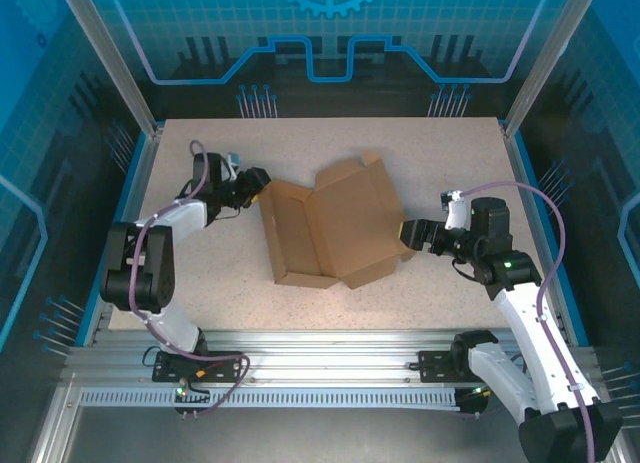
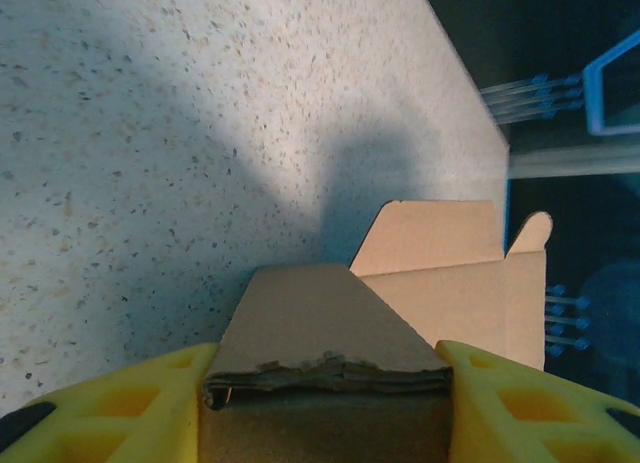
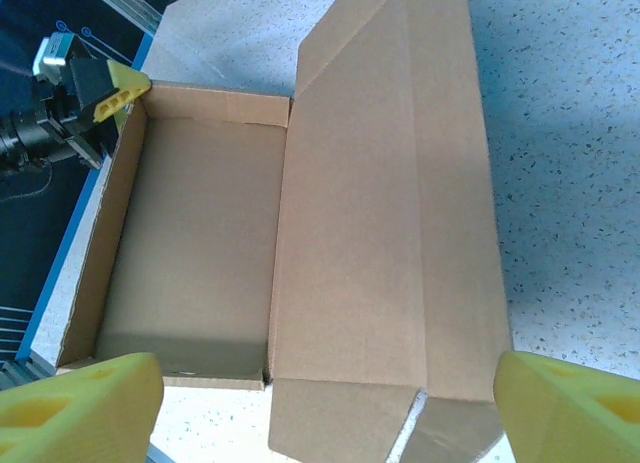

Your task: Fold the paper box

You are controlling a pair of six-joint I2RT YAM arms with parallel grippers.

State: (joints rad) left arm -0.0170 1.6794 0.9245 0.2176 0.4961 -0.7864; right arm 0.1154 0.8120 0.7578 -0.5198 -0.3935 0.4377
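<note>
The paper box lies in the middle of the table as brown cardboard: a shallow tray on the left, with its lid panel spread flat to the right. My left gripper is at the tray's far left corner, part open around the doubled side wall. Its yellow fingers are on both sides of that wall. My right gripper is at the lid's right edge, open wide. In the right wrist view the lid and its end flaps lie beyond the spread fingertips. The left gripper shows there at the tray's corner.
The speckled white table has bare room to the left, right and front of the box. An aluminium rail runs along the near edge. Blue panel walls and metal posts enclose the back and sides.
</note>
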